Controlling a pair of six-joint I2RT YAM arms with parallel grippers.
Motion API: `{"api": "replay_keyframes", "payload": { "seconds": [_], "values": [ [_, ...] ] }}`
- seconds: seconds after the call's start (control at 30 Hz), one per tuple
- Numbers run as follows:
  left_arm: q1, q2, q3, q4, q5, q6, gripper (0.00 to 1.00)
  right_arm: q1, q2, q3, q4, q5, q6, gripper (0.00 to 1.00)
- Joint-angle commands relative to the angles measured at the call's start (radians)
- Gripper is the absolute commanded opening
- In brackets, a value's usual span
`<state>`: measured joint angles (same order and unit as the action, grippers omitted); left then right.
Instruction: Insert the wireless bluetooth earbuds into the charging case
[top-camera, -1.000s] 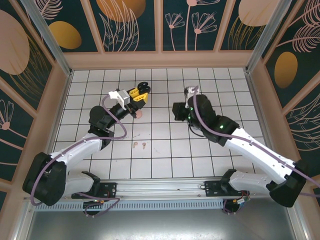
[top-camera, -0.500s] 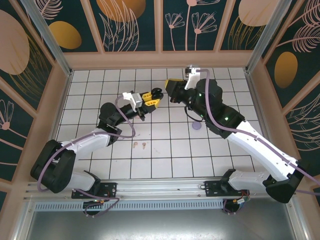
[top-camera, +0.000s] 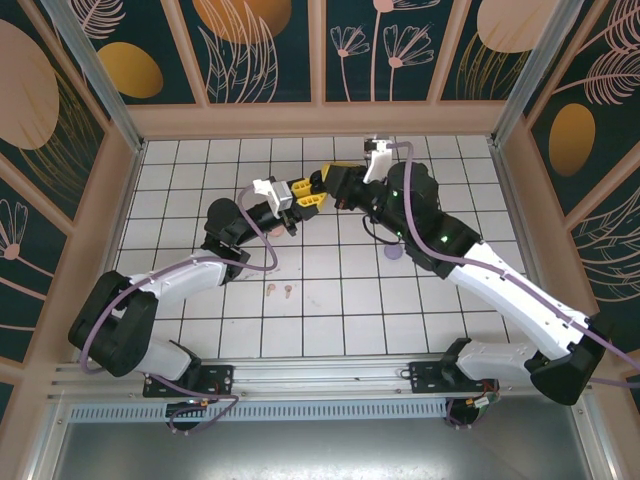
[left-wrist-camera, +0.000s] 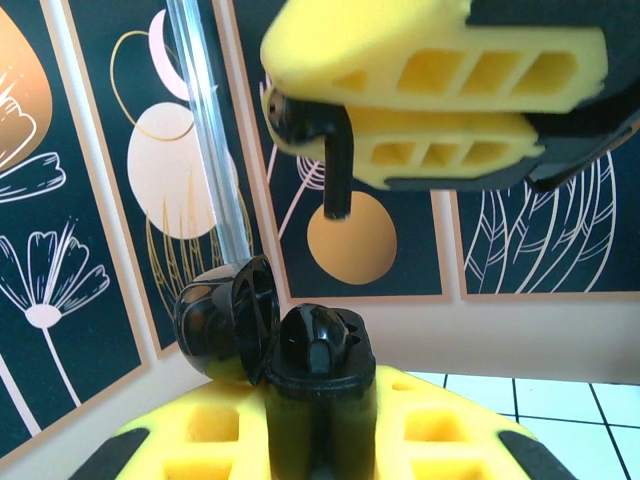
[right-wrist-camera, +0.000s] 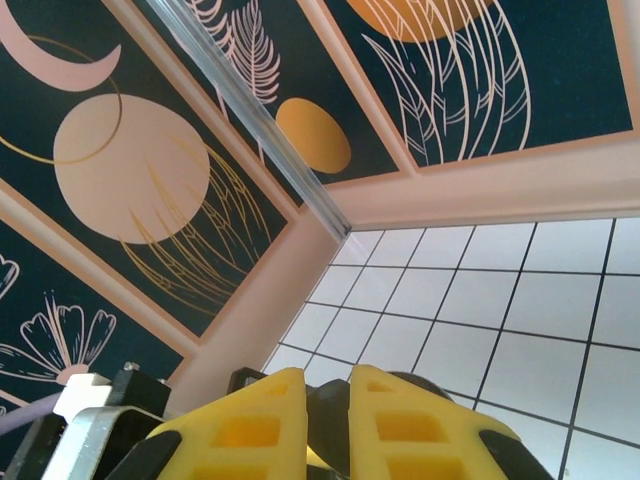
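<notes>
My left gripper (top-camera: 307, 193) is shut on the base of a black charging case (left-wrist-camera: 318, 385), held up in the air with its lid (left-wrist-camera: 225, 318) swung open to the left. A black bud head (left-wrist-camera: 315, 345) sits in the case top. Just above it, the right gripper (top-camera: 334, 184) is shut on a black earbud (left-wrist-camera: 312, 128), whose stem (left-wrist-camera: 338, 185) hangs down a short way over the case, not touching it. In the right wrist view a dark shape shows between the yellow fingers (right-wrist-camera: 400, 425). Two pink earbuds (top-camera: 280, 291) lie on the tiled floor.
A small round lavender item (top-camera: 393, 253) lies on the tiles under the right arm. Patterned walls (top-camera: 320, 50) and a pale ledge enclose the white tiled floor (top-camera: 330, 320) on three sides. Both arms meet above the back middle of the floor.
Both grippers have come together: the left moved right with the case, the right swung up and left from the tiles with the black earbud, uncovering the lavender item.
</notes>
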<state>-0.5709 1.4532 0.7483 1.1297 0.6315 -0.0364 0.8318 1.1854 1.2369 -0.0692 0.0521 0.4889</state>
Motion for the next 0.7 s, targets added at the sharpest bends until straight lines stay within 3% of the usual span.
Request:
{"api": "replay_keyframes", "payload": {
  "seconds": [0.0,0.67],
  "values": [
    [-0.006,-0.005,0.024,0.044,0.011,0.013,0.0,-0.004,-0.016,-0.02,0.062,-0.023,0.028,0.14],
    [-0.006,-0.029,0.022,0.042,-0.002,0.009,0.0,0.0,-0.006,-0.066,0.083,-0.034,0.051,0.14]
  ]
}}
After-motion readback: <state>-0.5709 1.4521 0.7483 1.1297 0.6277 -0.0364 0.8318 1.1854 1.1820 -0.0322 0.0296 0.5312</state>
